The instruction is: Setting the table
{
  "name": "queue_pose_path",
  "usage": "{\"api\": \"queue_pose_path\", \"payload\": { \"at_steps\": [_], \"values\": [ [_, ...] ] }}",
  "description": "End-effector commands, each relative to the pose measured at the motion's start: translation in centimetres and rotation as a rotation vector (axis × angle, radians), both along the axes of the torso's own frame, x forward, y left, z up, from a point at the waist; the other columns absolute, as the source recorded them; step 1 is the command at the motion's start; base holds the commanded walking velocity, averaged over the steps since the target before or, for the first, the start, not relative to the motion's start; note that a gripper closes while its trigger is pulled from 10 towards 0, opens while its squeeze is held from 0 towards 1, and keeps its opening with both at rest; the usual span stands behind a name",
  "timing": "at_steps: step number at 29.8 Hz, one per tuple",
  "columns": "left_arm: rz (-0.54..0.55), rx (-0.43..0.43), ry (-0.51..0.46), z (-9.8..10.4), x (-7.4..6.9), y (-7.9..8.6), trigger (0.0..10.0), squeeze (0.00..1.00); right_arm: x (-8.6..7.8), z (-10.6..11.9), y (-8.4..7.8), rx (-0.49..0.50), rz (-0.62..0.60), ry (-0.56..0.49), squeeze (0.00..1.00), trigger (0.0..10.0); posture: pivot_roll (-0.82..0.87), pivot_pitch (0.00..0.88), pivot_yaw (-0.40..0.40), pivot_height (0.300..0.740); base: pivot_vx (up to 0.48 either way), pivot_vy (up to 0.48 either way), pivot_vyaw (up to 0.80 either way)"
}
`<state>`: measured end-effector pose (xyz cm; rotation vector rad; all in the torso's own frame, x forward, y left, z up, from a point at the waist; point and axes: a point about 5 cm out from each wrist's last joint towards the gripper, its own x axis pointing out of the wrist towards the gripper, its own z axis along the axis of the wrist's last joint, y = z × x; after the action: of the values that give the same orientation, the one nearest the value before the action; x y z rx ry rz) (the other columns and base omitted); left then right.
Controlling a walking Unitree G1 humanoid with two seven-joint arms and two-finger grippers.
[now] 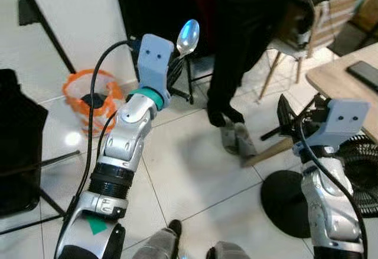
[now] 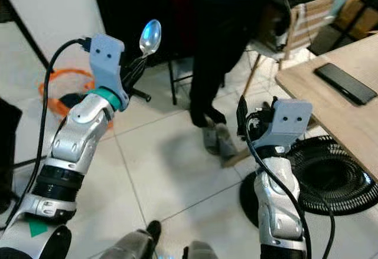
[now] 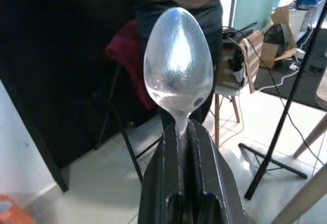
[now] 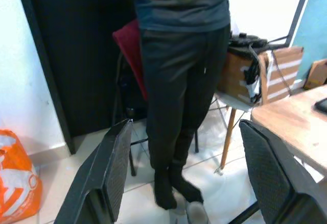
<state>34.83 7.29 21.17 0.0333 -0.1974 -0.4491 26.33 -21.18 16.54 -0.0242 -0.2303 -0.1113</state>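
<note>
**Spoon in hand, table off to the right**

We hold a spoon [image 3: 178, 66] in our left gripper [image 1: 177, 58]. The two black fingers are closed tight on the thin neck of the handle, so the bowl stands clear above the fingertips and points up and away from us. We judge that gripping low on the handle keeps the bowl free and lets us lay the spoon flat later without the fingers getting in the way.

We take the wooden table [image 2: 342, 114] as our landmark. The spoon is well apart from the table, raised in the air over the tiled floor [image 1: 195, 176] on the side away from it. Our right gripper [image 4: 189, 178] is much nearer the table, just off its near edge. Its fingers stand wide apart and hold nothing; we judge it is kept open and ready in case a second item is passed to it.

A dark phone [image 2: 344, 83] lies on the table top. A person [image 4: 179, 81] in dark trousers stands to the left of the table, in front of us, between us and a dark wall. An orange bag [image 1: 88, 100] sits on the floor far from the table, past our left arm.

The table has no place setting that we can see, so the task looks barely begun. The next move, as we judge it, calls for a turn toward the table.
</note>
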Motion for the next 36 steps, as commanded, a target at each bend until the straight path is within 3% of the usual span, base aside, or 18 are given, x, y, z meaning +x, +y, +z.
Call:
{"api": "queue_pose_path", "payload": {
  "at_steps": [1, 36],
  "values": [
    [0.005, 0.018, 0.010, -0.33, 0.05, 0.25, 10.0, 0.00, -0.06, -0.32, 0.06, 0.009, 0.000, 0.016, 0.00, 10.0, -0.01, 0.000, 0.042, 0.740, 0.000, 0.000, 0.76],
    [-0.003, 0.025, 0.017, -0.57, -0.02, 0.03, 10.0, 0.00, -0.06, -0.32, 0.13, 0.003, 0.005, 0.017, 0.00, 10.0, -0.01, 0.000, 0.041, 0.740, 0.000, 0.000, 0.76]
  ]
}}
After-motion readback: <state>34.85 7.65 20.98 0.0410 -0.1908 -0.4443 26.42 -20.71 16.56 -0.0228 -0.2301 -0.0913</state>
